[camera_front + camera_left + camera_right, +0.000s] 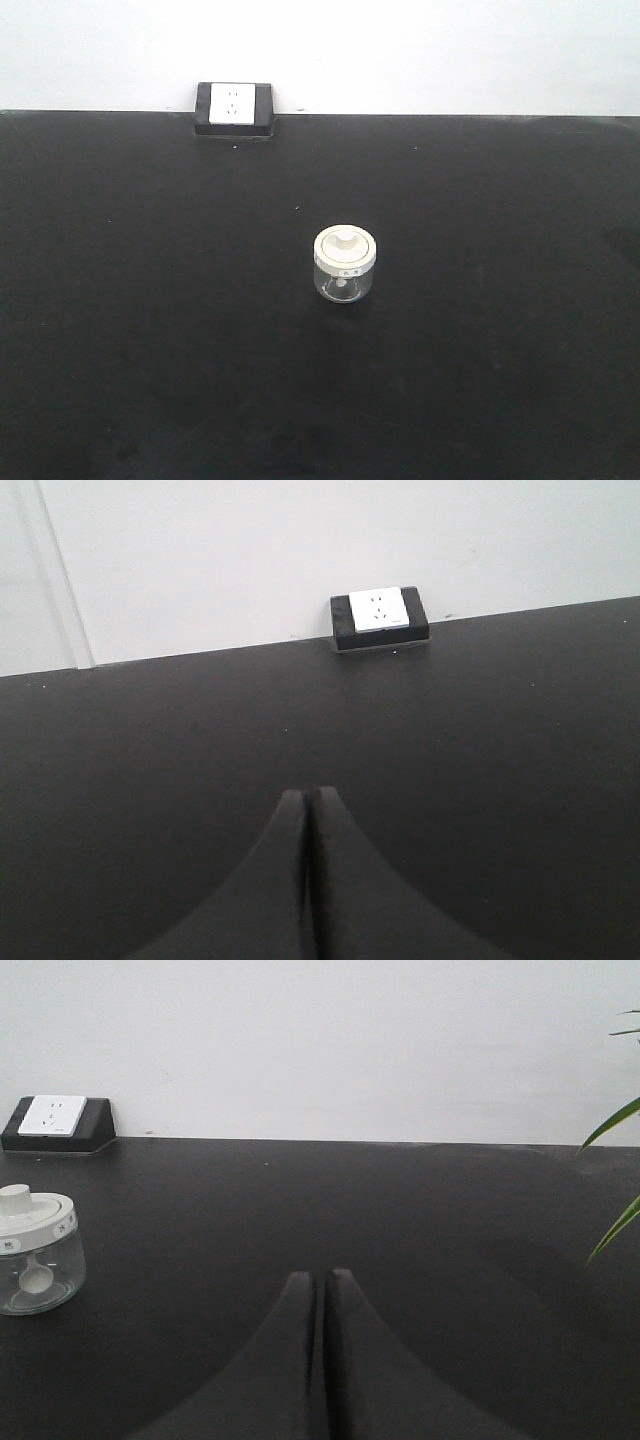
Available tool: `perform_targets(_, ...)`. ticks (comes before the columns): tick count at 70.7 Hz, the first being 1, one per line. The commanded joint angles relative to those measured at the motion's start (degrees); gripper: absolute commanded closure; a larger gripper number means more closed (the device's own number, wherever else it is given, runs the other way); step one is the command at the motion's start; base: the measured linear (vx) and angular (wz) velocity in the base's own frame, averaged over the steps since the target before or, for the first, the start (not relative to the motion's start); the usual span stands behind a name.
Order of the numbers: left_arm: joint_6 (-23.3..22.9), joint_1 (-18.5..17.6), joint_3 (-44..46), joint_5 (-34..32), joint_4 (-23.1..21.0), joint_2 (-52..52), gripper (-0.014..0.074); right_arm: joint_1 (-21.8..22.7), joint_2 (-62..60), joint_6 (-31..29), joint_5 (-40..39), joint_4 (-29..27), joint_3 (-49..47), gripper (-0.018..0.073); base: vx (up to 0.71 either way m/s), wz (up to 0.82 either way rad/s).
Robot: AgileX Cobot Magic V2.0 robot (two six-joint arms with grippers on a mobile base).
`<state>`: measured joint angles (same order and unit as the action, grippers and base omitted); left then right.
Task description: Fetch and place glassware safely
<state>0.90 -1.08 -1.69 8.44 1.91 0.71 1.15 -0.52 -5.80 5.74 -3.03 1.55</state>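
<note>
Standing upright on the black table (150,350), well in front of the wall socket (234,107), the glass jar (345,263) shows a cream knobbed lid, unreadable label and blurry spoon; left gripper (308,798) and right gripper (323,1278) are pressed closed, empty

clear jar (344,281), cream lid (345,245)

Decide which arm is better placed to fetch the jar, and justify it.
Probably the right: its wrist view shows the jar left of the shut right gripper. The left gripper, also shut, has no jar in view.
</note>
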Motion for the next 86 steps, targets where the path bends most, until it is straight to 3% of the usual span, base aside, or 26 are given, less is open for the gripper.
perform_targets(1, -0.1, -0.5, -1.5, -4.3, -0.6, 0.7, 0.0603, 0.3, -0.8, -0.6, -3.9, 0.0, 1.0, 0.056, 0.0, 0.0)
perform_targets(86, -0.1, -0.5, -1.5, -4.3, -0.6, 0.7, 0.0603, 0.3, -0.8, -0.6, -3.9, 0.0, 1.0, 0.056, 0.0, 0.0)
